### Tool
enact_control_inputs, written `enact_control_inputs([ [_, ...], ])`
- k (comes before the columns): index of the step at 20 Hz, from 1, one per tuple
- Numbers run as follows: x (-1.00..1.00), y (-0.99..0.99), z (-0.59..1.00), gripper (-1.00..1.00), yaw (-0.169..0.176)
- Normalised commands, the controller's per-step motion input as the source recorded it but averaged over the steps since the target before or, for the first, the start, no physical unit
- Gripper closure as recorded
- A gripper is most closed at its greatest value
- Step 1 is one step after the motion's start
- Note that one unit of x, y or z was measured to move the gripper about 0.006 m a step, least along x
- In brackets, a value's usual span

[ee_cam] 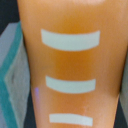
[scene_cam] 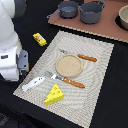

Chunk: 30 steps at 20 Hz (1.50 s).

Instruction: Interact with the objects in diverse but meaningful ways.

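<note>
The wrist view is filled almost edge to edge by the loaf (ee_cam: 70, 65), glossy orange-brown with three pale curved score marks across it. It sits very close under the camera. Grey fingers show at the left and right edges of this view, and the claw is pinching the loaf.

In the exterior view, the yellow holed cheese (scene_cam: 54, 94) lies lower centre on the woven mat (scene_cam: 95, 80). Just beyond it, towards the left edge of the mat, lies the white fish (scene_cam: 33, 83). The white arm (scene_cam: 10, 45) fills the left side of the frame, and its dark gripper (scene_cam: 22, 62) hangs low beside the mat's left edge, near the fish. The loaf barely shows in this view.

At mid frame, an orange-handled utensil (scene_cam: 70, 81) lies just before a tan plate (scene_cam: 67, 64), which holds nothing. A second utensil (scene_cam: 82, 56) lies just behind it. The small yellow packet (scene_cam: 39, 39) rests off the mat at upper left.

Farthest, at the top, two dark grey pots (scene_cam: 68, 8) stand on a brown board (scene_cam: 100, 27).

Progress, as a judgement: only the loaf seems engaged. The cheese, fish and packet lie apart and look unhandled, and nothing is served on the plate.

No writing is readable; the packet's red mark is too small to make out.
</note>
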Motion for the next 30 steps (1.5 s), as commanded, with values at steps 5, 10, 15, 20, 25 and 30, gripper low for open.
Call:
enact_control_inputs([
  [5, 0.66, 0.70, 1.00, 1.00, -0.015],
  [10, 0.94, 0.50, 0.99, 1.00, 0.000],
  [15, 1.00, 0.33, 0.79, 1.00, 0.000],
  [20, 1.00, 0.16, 0.25, 1.00, -0.006],
  [25, 1.00, 0.15, 0.16, 1.00, -0.001],
  [30, 1.00, 0.13, 0.13, 1.00, -0.004],
])
